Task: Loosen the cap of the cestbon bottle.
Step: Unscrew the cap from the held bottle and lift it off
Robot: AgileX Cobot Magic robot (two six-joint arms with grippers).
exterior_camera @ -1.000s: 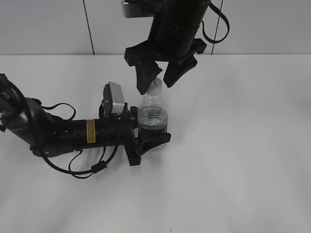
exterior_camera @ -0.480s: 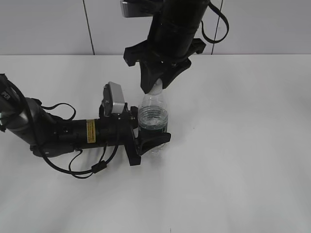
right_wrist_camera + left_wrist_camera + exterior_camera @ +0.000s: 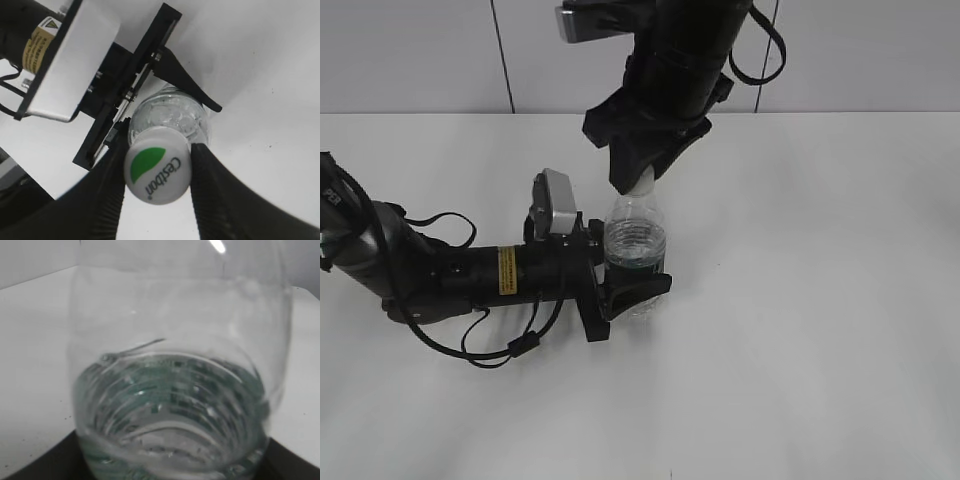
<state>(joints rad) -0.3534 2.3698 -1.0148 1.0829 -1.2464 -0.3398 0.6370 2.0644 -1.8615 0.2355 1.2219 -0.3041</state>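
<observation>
Cestbon bottle (image 3: 636, 250) stands straight up on the white table (image 3: 820, 300), near the middle, with its long side running up and down and its neck pointing up. In the outside view the left gripper (image 3: 625, 275) lies low along the table and hugs the bottle's green label band from the side. The right gripper (image 3: 642, 170) comes down from above and sits over the cap (image 3: 641, 183), which peeks out white between its dark fingers.

In the left wrist view the clear ribbed bottle fills almost everything. The fingers themselves show only as dark blurs in the lower corners, so the grip cannot be judged from here.

In the right wrist view the cap, white with a green leaf and the word Cestbon, sits squeezed between the two fingers (image 3: 212, 185), which press on both of its sides.

I think the grabbing step is done. Next comes the twist: the top gripper needs to turn the cap while the low one keeps the bottle from spinning.
</observation>
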